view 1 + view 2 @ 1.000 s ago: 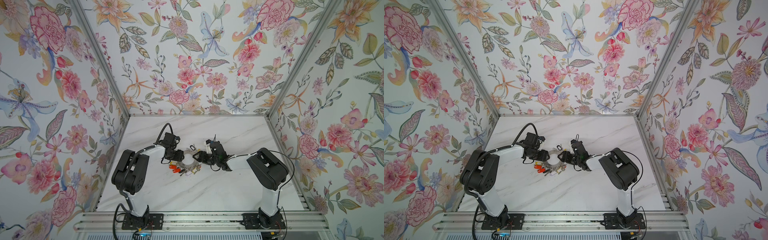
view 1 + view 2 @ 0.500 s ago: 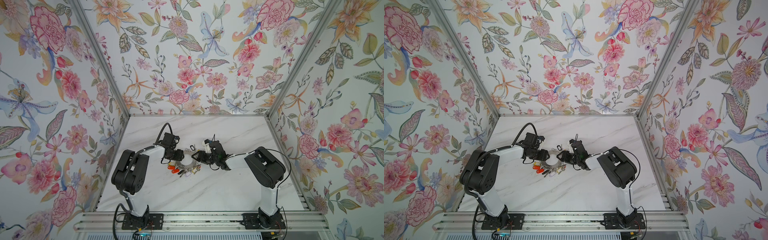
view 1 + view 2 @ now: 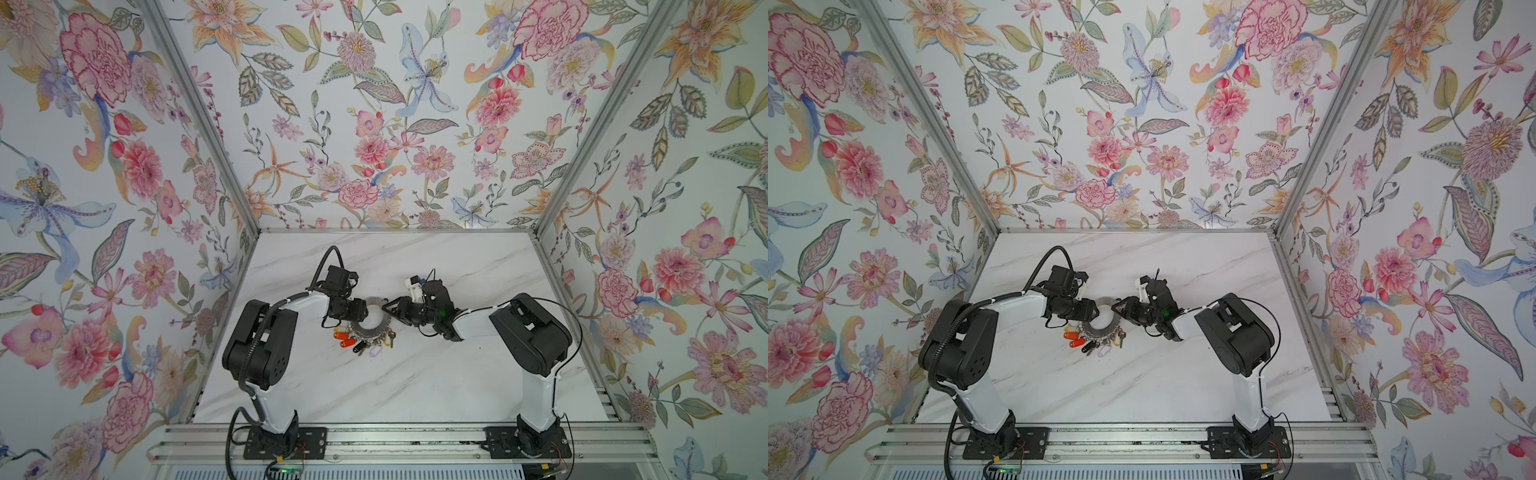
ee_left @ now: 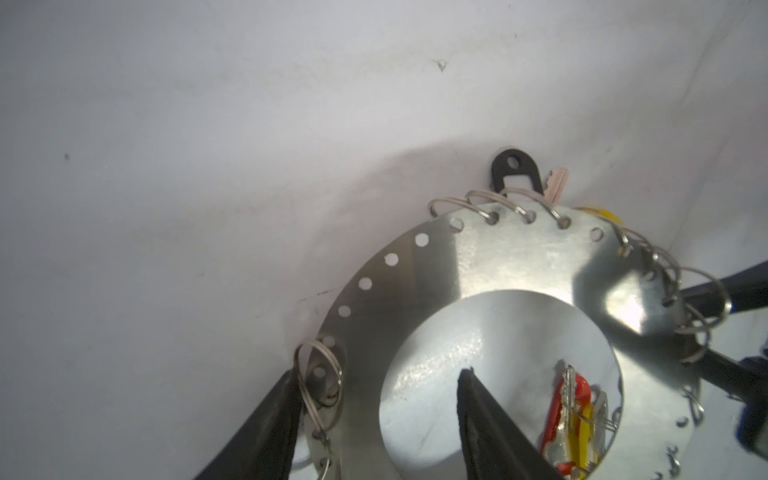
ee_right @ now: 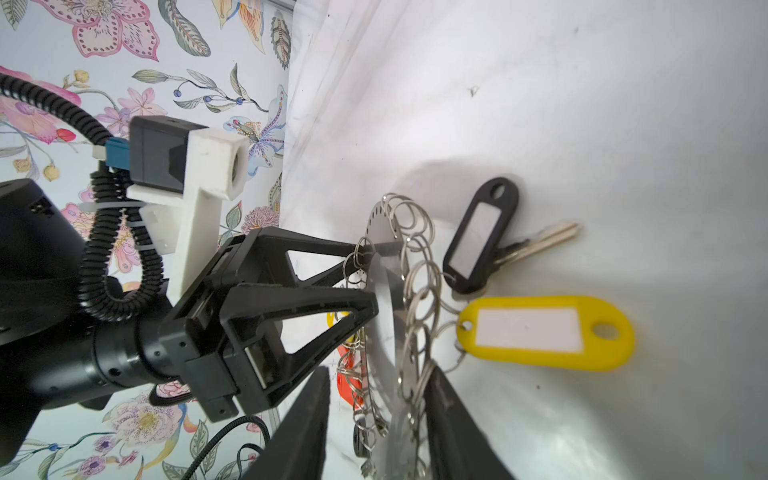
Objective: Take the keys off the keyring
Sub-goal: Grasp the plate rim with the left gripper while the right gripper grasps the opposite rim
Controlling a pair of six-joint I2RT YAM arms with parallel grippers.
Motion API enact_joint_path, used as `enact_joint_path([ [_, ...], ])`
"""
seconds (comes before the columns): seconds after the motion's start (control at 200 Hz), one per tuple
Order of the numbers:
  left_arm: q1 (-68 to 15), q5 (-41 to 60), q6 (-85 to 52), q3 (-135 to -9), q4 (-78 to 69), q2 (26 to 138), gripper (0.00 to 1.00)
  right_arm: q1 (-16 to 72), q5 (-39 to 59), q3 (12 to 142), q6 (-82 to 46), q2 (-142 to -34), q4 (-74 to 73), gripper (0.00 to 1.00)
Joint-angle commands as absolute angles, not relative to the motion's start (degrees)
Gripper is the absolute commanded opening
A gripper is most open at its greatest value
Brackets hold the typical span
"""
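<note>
Straddling keyring (image 4: pixel 519 257), left hand (image 4: pixel 378 374); right hand (image 5: pixel 380 374) apart, straddling rim; keys (image 4: pixel 567 399) partly hidden behind.

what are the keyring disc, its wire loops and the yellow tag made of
keyring: looks like thin sheet metal, probably steel, with a brushed grey finish; it mirrors light in bright patches.
wire loops: thin silvery metal wire with shiny highlights.
yellow tag: likely moulded plastic; smooth, evenly coloured, rounded edges, semi-matt.
</note>
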State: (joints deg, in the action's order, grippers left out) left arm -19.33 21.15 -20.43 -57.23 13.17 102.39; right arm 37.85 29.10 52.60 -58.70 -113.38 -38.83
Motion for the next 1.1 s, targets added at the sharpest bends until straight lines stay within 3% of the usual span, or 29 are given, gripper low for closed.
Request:
enact_joint_path([
  [0.0,-19.6,25.8,-21.7,-55.1,15.6,101.7,0.61,39.1,30.9,54.4,-59.3,-115.4,-42.7,0.29],
  [0.31,-19.6,27.2,-22.2,-54.7,15.0,100.8,0.61,39.7,30.8,54.4,-60.7,-117.5,-44.8,0.19],
  [0.56,-19.5,29.5,-23.3,-53.7,13.3,100.5,0.61,40.2,32.6,54.0,-66.0,-120.1,-51.7,0.25],
  [0.751,-19.3,30.2,-23.5,-53.5,13.0,99.6,0.61,40.5,31.2,54.0,-64.6,-120.4,-50.2,0.23],
  [0.976,-18.5,29.2,-23.2,-53.5,13.6,99.1,0.61,40.2,30.4,53.0,-63.5,-118.5,-49.4,0.04],
  [1.096,-17.6,28.7,-23.2,-54.2,13.9,98.5,0.63,39.8,30.3,52.3,-63.2,-117.2,-49.4,0.02],
])
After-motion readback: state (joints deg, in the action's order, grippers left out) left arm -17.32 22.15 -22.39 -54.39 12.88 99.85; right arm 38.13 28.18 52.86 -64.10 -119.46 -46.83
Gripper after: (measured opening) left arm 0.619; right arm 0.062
